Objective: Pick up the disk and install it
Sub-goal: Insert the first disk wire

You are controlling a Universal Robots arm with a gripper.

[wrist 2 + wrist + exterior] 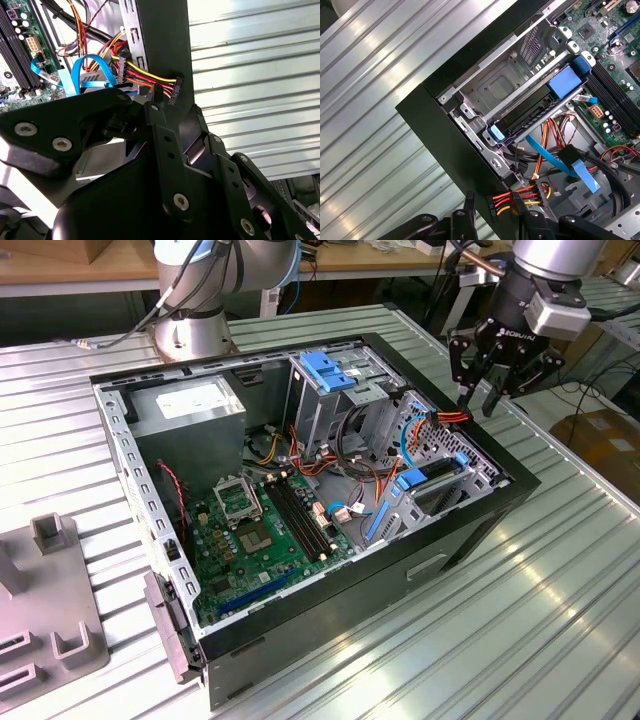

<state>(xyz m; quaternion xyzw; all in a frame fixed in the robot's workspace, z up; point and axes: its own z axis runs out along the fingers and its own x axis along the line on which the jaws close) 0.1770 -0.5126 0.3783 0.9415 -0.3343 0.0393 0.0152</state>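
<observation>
The pincer (pixel 478 403) hangs fingers-down from a near-vertical wrist, with its fingers spread and pinching nothing. In the first wrist view the power connector (pixel 492 208), on its red, yellow and black wires, lies between the fingertips; I cannot tell whether either one touches it. Directly under the pincer is the black rim of the computer case (pixel 445 145), so the wrist stands over the case's edge and not over its open interior. Just inward of the pincer sits the drive bay (pixel 505 85), and the disk (pixel 532 111) appears to be slid into it, with its blue carrier rail (pixel 566 82) showing at the bay's end. By my reading the pick-up and seating are done, while the cabling looks unfinished, since the connector hangs loose. Farther from the pincer are a blue data cable (pixel 547 153), then the motherboard (pixel 265 530), and farthest the grey power supply (pixel 190 410).
</observation>
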